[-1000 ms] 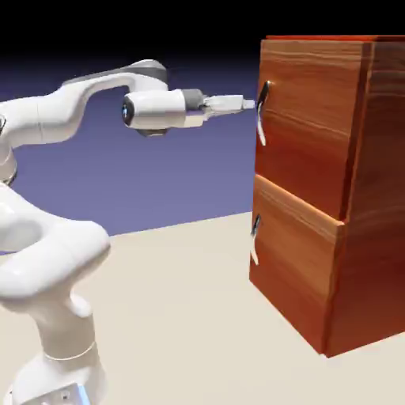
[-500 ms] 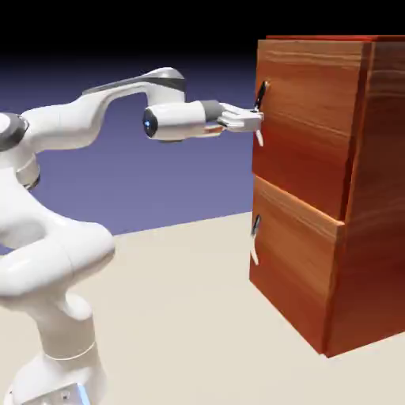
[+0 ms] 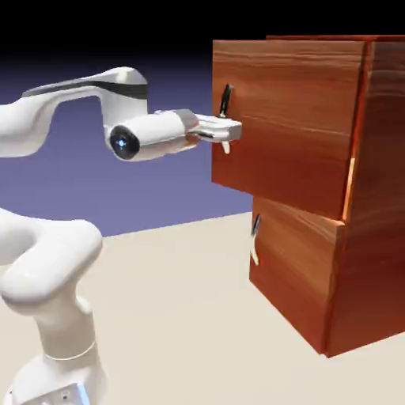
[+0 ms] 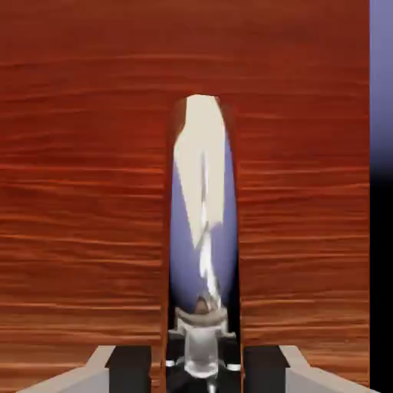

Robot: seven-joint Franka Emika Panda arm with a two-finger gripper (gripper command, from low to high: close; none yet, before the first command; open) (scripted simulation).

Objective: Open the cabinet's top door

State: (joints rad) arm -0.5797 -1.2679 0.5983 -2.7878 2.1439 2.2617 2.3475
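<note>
jaws (image 3: 227, 129) on top door (image 3: 293, 119) handle (image 4: 201, 230)

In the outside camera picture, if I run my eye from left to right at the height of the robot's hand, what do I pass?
White arm → gripper, closed on the handle → top door, pulled out → cabinet side.

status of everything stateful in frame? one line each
top door: partly open, front pulled out from the cabinet toward the arm
top handle: between the fingers, gripped
lower panel: shut, flush with the cabinet
lower handle: untouched
gripper: shut on the top handle; in the hand view the shiny handle runs up between the fingertips
</note>
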